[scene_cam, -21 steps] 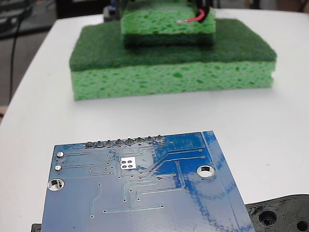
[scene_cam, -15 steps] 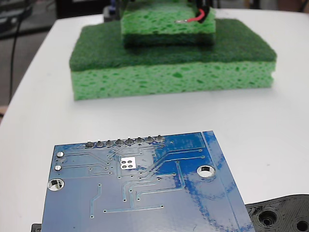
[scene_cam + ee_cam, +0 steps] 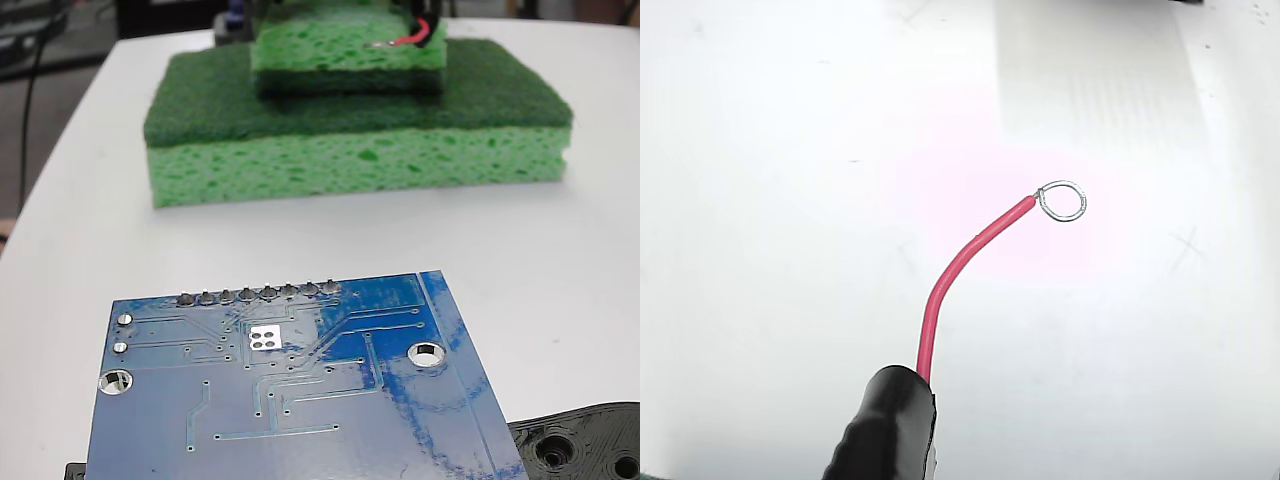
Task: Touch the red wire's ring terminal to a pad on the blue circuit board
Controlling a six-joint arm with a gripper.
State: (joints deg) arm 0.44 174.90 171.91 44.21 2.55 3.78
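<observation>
Fingers aren't shown, so grip can't be told, but the red wire (image 3: 960, 270) with its ring terminal (image 3: 1062, 200) is seen far behind the blue circuit board (image 3: 300, 400), so the ring should probably be brought forward, toward the camera, until it is over the board.

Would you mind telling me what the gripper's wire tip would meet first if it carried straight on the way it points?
Probably bare white table: beyond the ring terminal on the red wire the wrist view shows nothing else, though depth is unclear.
</observation>
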